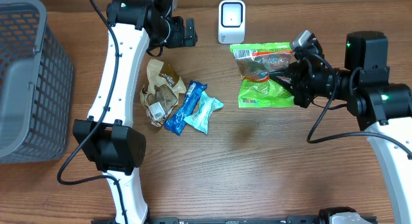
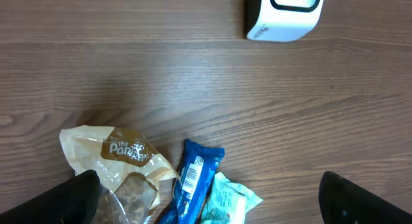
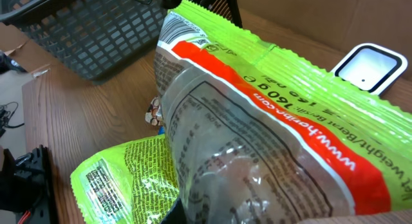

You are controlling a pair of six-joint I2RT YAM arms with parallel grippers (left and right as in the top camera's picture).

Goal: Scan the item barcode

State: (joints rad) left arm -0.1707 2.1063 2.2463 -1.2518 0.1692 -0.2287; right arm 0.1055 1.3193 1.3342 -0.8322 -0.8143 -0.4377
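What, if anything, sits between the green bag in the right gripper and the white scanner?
Nothing visible does. The green bag, held by the right gripper, sits close to the white scanner, with only bare table between them. The other snack packets lie off to one side, clear of that path.

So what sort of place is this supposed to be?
Probably a mock shop checkout on a wooden table: a white scanner stands at the back, a grey basket sits to one side, and wrapped snacks lie loose, one green bag in the right end effector.
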